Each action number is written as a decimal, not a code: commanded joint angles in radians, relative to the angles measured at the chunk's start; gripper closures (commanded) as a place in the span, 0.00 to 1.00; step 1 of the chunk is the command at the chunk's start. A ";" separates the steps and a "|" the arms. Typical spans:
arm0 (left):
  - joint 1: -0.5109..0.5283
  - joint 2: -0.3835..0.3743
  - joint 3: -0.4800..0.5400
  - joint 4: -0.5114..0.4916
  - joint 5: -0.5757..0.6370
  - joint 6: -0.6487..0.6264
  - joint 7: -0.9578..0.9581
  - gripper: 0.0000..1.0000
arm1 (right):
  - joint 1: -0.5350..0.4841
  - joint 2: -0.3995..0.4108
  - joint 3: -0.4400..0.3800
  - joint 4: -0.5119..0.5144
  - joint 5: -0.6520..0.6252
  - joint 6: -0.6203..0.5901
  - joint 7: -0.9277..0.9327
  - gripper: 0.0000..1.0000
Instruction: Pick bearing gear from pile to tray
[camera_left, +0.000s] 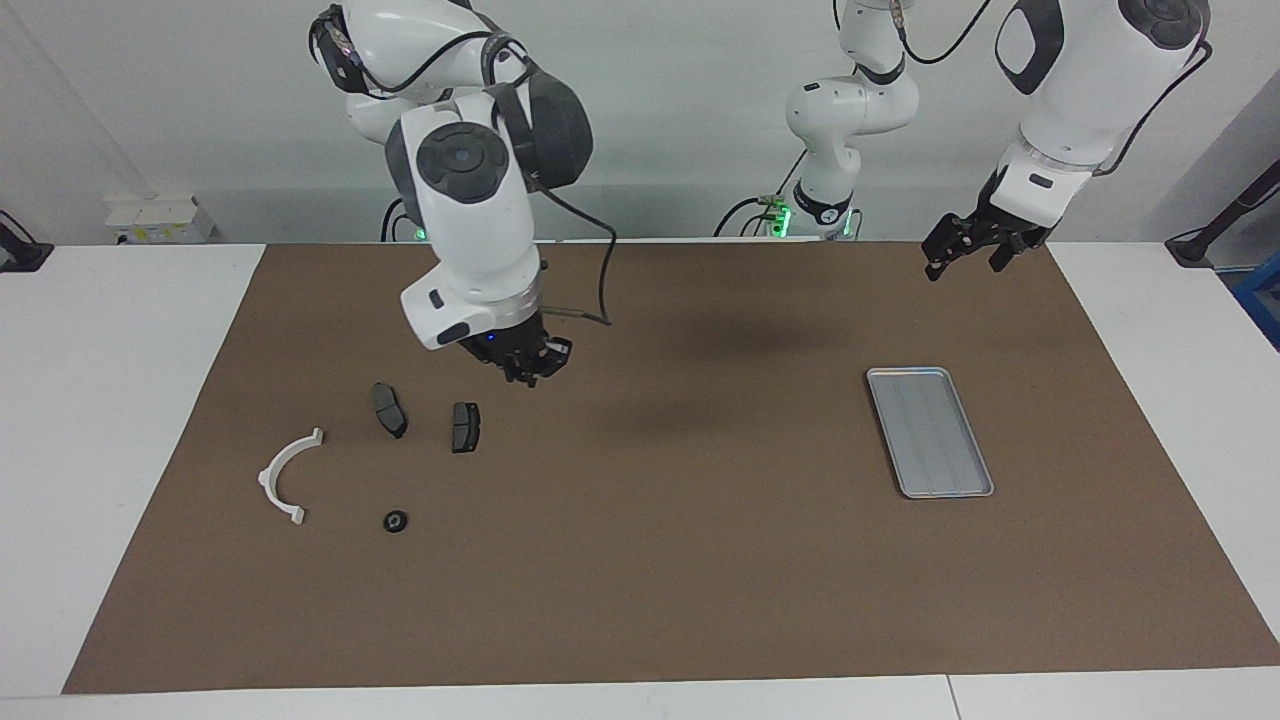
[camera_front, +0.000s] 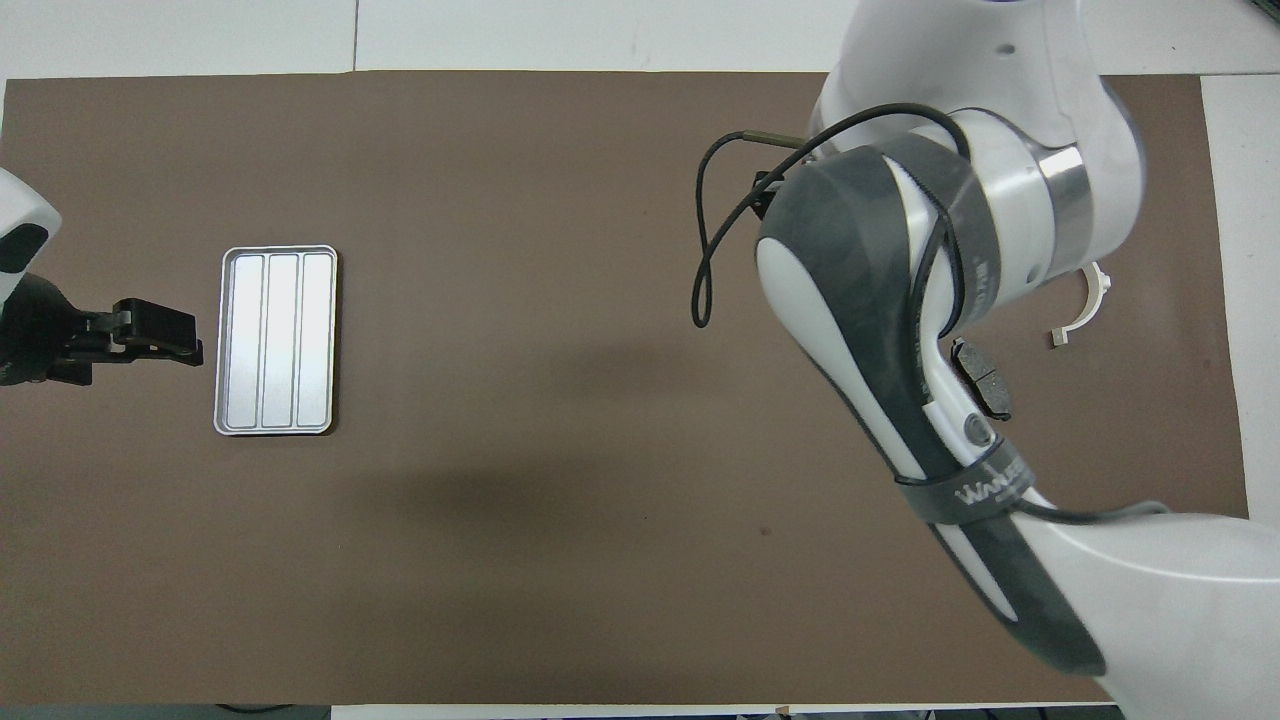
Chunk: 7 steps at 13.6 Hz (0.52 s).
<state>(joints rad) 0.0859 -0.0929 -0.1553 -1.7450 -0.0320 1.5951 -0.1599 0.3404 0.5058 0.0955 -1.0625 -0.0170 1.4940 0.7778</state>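
The pile lies toward the right arm's end of the mat: a white half-ring bracket (camera_left: 266, 478) (camera_front: 1098, 295), two dark brake pads (camera_left: 389, 409) (camera_left: 465, 426), and one small black round bearing gear (camera_left: 396, 521) farther from the robots. One pad (camera_front: 982, 375) peeks out beside the arm in the overhead view. My right gripper (camera_left: 528, 368) hangs shut over bare mat beside the pads. I cannot make out whether anything sits between its fingertips. The silver tray (camera_left: 930, 432) (camera_front: 277, 340) holds nothing. My left gripper (camera_left: 965, 262) (camera_front: 190, 345) waits open in the air beside the tray.
A brown mat (camera_left: 700, 560) covers the table, with white tabletop (camera_left: 120, 420) around it. The right arm's forearm (camera_front: 880, 330) hides much of the pile from above. A black cable (camera_left: 590, 290) loops off the right wrist.
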 joint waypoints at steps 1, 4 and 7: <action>0.003 -0.015 0.002 -0.007 -0.017 -0.012 0.008 0.00 | 0.093 0.020 0.001 0.033 0.043 0.035 0.220 1.00; 0.003 -0.015 0.002 -0.007 -0.017 -0.012 0.008 0.00 | 0.192 0.043 -0.002 0.023 0.043 0.123 0.355 1.00; 0.003 -0.015 0.002 -0.007 -0.017 -0.014 0.008 0.00 | 0.212 0.085 -0.002 -0.003 0.040 0.221 0.399 1.00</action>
<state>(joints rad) 0.0859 -0.0929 -0.1553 -1.7450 -0.0320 1.5951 -0.1599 0.5597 0.5584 0.0978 -1.0605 0.0071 1.6573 1.1574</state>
